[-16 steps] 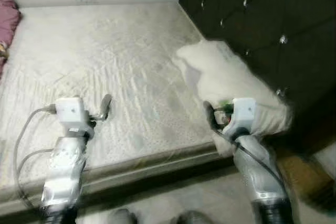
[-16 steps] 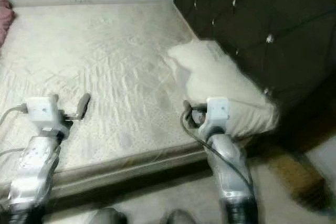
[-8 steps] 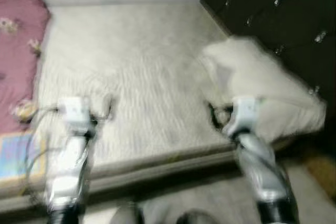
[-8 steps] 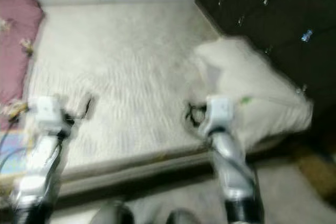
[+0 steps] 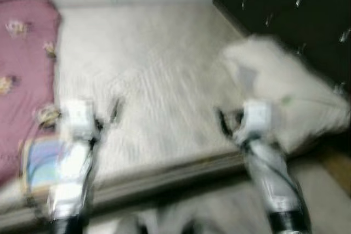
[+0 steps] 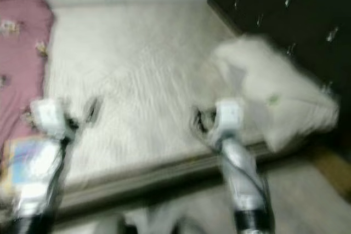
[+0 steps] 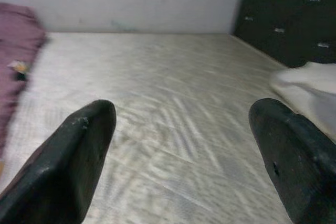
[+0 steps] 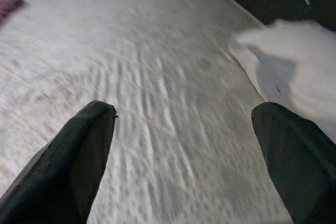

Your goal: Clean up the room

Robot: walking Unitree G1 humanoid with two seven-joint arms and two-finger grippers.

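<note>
White pillow [image 5: 285, 100] beside spread, empty right claw [image 8: 184, 166]; left claw [image 7: 184, 166] spread too, blurred approach risking a missed grasp.

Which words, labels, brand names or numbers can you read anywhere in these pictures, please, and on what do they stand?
None can be read.
The flat blue and yellow printed item on the bed's near left edge is too blurred to show any text.
The small green mark on the white pillow is too blurred to read.
</note>
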